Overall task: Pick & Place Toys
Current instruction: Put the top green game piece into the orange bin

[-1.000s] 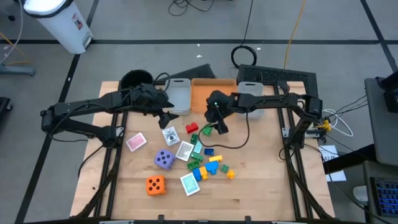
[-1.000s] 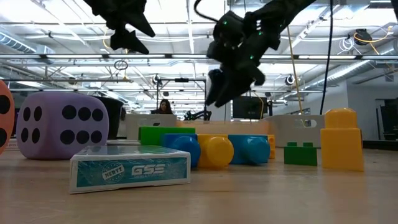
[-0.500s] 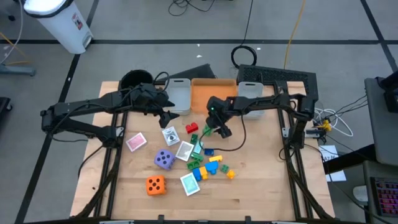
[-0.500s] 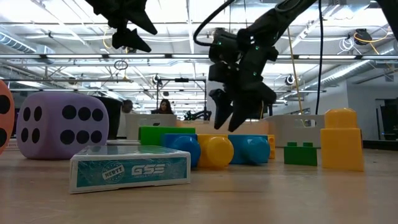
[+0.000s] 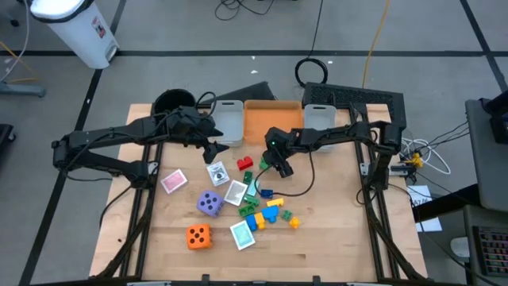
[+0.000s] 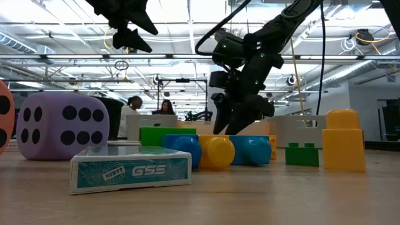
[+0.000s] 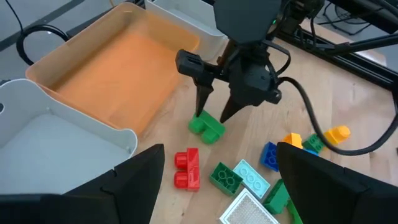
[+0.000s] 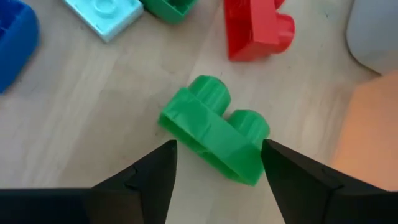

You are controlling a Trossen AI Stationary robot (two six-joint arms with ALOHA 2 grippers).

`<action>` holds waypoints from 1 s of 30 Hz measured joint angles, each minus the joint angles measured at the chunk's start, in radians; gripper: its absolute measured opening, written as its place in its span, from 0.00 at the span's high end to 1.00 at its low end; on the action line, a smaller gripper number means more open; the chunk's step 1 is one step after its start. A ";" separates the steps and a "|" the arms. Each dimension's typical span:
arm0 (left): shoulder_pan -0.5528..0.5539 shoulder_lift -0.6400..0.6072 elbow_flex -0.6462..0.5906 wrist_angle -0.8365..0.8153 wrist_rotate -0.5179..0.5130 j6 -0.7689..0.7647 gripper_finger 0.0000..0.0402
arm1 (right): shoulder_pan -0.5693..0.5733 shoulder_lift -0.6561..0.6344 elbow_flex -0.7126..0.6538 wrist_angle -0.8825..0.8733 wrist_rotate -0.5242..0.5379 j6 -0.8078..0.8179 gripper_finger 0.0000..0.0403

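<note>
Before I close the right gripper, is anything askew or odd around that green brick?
The green brick lies tipped on its side, studs pointing sideways, near the orange bin. The right gripper straddles it with fingers open. The red brick nearby is tipped over too. Nothing looks damaged.

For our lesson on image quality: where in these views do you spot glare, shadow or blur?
Low view: bright ceiling lights glare behind the right gripper; the near teal card box looks soft. Right wrist view: the green brick is sharp, with a faint shadow. High view: even light, soft shadows on the table.
</note>
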 joint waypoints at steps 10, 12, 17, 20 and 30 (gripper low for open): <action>0.002 0.000 0.000 -0.005 0.000 0.005 0.23 | 0.000 -0.003 0.001 -0.060 0.000 0.020 0.53; 0.002 0.000 0.000 -0.011 0.000 0.003 0.23 | 0.006 -0.003 0.002 -0.086 0.000 0.056 0.54; 0.002 0.000 0.000 -0.010 0.000 0.002 0.23 | 0.042 -0.031 0.001 -0.131 -0.003 0.085 0.55; 0.002 0.000 0.000 -0.010 0.000 0.003 0.23 | 0.065 -0.057 -0.002 -0.139 -0.004 0.088 0.55; 0.002 0.000 0.000 -0.010 0.000 0.007 0.23 | 0.092 -0.124 -0.001 -0.149 -0.004 0.072 0.55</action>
